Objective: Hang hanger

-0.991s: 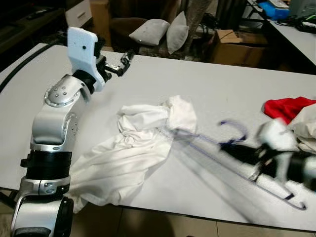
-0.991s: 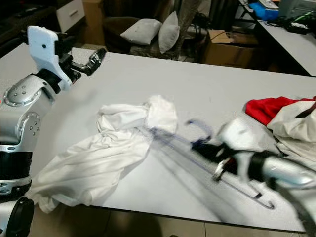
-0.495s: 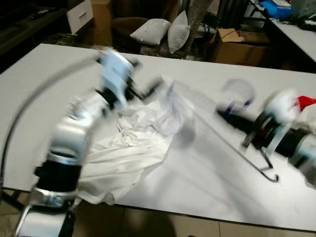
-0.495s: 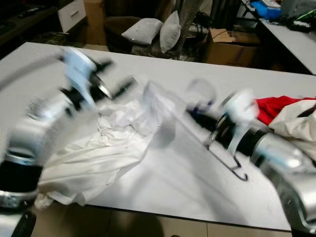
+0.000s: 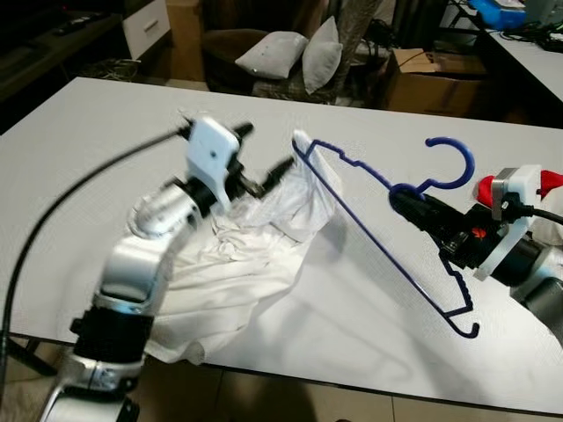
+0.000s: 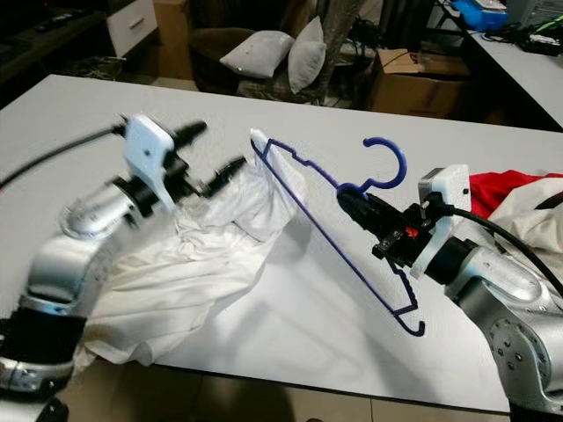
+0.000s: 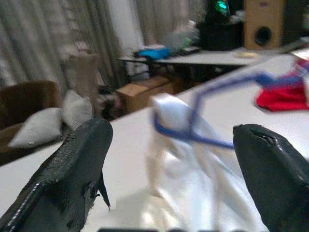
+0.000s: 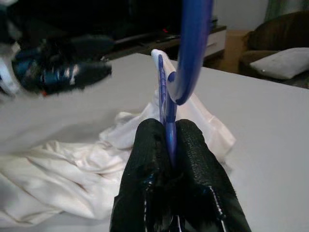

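L side first: silver left arm reaches across the big white table [image 5: 79, 123], its left gripper [image 5: 260, 156] hovering just beside the raised end of the garment, black fingers [image 7: 72, 164] spread wide w/ nothing between them. Wrist cam there looks straight at the cloth peak and the blue wire, both a bit blurred.

Centre: crumpled white cloth garment [image 5: 237, 264] sprawls over the table's near-left part, lower edge drooping past the near edge. One corner's lifted, draped over the far tip of the thin blue wire hanger [image 5: 387, 220]. Hanger is up off the table, tilted, one shoulder end caught in the cloth, other end low toward the near edge, hook curling upward.

R side: right gripper [image 6: 359, 207] comes in from the right, fingers pinched tight on the hanger's neck just below the hook; wrist cam confirms, blue wire squeezed between the two black pads [image 8: 149, 159]. Beyond the arm, a red fabric item [image 6: 493, 189] lies at the table's right edge, touching more pale cloth.

Background: two grey cushions [image 5: 290, 57], cardboard box [image 5: 431, 79].
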Controlling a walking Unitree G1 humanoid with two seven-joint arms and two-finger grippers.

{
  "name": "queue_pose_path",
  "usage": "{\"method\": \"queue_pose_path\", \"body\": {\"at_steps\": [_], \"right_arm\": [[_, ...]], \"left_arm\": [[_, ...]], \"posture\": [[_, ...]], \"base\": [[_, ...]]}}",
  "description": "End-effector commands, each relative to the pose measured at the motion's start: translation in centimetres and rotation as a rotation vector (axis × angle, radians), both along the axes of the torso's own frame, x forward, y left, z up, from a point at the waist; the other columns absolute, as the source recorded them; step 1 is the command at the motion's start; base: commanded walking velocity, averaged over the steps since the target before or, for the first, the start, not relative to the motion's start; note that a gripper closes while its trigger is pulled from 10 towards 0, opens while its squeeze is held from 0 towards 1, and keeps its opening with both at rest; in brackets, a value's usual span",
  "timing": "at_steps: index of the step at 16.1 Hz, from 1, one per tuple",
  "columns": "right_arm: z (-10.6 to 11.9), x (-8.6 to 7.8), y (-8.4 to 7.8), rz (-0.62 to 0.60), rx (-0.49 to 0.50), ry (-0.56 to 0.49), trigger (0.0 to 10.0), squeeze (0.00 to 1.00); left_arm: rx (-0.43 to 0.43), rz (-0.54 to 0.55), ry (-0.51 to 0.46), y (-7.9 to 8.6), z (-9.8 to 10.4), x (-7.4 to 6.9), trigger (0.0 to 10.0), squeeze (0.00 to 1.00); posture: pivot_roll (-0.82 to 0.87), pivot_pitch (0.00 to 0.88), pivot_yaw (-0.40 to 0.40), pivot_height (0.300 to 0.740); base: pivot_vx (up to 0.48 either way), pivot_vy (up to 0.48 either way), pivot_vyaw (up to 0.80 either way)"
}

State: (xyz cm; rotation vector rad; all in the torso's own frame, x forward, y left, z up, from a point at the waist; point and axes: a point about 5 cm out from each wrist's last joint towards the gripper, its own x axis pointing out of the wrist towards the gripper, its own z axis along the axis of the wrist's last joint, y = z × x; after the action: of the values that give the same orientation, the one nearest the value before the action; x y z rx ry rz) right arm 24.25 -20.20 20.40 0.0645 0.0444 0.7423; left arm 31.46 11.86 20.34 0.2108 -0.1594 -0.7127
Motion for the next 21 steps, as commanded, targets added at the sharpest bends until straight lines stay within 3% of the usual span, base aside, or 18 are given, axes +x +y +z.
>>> {"method": "queue_pose_path", "body": {"at_steps": [1,3,5,7,11,12,13,14,21], "right_arm": [[0.9,-0.2,0.2,0.042,0.023,-0.02,10.0,0.0],[1.0,-0.8,0.2,0.089,0.011,-0.019,10.0,0.0],[1.2,-1.2,-0.1,0.114,0.017,-0.011,10.0,0.0],[1.8,-1.6,-0.2,0.153,0.023,-0.011,10.0,0.0],[1.9,-1.7,-0.3,0.159,0.023,-0.008,10.0,0.0],[2.0,-1.9,-0.4,0.161,0.022,-0.008,10.0,0.0],[2.1,-2.0,-0.4,0.161,0.023,-0.008,10.0,0.0],[2.1,-2.1,-0.4,0.161,0.026,-0.01,10.0,0.0],[2.0,-2.1,-0.3,0.147,0.031,-0.017,10.0,0.0]], "left_arm": [[0.007,-0.055,0.01,-0.8,-0.5,-0.3,10.0,0.0],[0.032,-0.043,0.03,-0.5,-1.5,0.0,10.0,0.0],[0.162,-0.01,0.029,0.0,-2.9,0.2,10.0,0.0],[0.106,-0.019,0.03,-0.6,-3.0,0.5,10.0,0.0],[0.094,-0.036,0.024,-1.8,-3.7,0.9,10.0,0.0],[0.016,-0.024,0.006,-2.2,-3.3,1.3,10.0,0.0],[-0.03,-0.024,0.004,-2.4,-3.1,1.4,3.8,0.0],[-0.049,-0.022,0.008,-2.4,-3.2,1.5,0.0,0.0],[-0.072,-0.013,-0.003,-2.6,-3.5,2.0,0.0,0.0]], "posture": [[-0.04,0.0,0.004,0.74],[-0.06,0.0,0.005,0.74],[-0.06,0.0,0.005,0.74],[-0.08,0.0,0.005,0.74],[-0.09,0.0,0.015,0.74],[-0.1,0.0,0.021,0.74],[-0.1,0.0,0.021,0.74],[-0.1,0.0,0.028,0.74],[-0.09,0.0,0.04,0.74]], "base": [[0.0,0.0,0.0],[0.0,0.0,0.0],[0.0,0.0,0.0],[0.0,0.0,0.0],[0.0,0.0,0.0],[0.0,0.0,0.0],[0.0,0.0,0.0],[0.0,0.0,0.0],[0.0,0.0,0.0]]}}
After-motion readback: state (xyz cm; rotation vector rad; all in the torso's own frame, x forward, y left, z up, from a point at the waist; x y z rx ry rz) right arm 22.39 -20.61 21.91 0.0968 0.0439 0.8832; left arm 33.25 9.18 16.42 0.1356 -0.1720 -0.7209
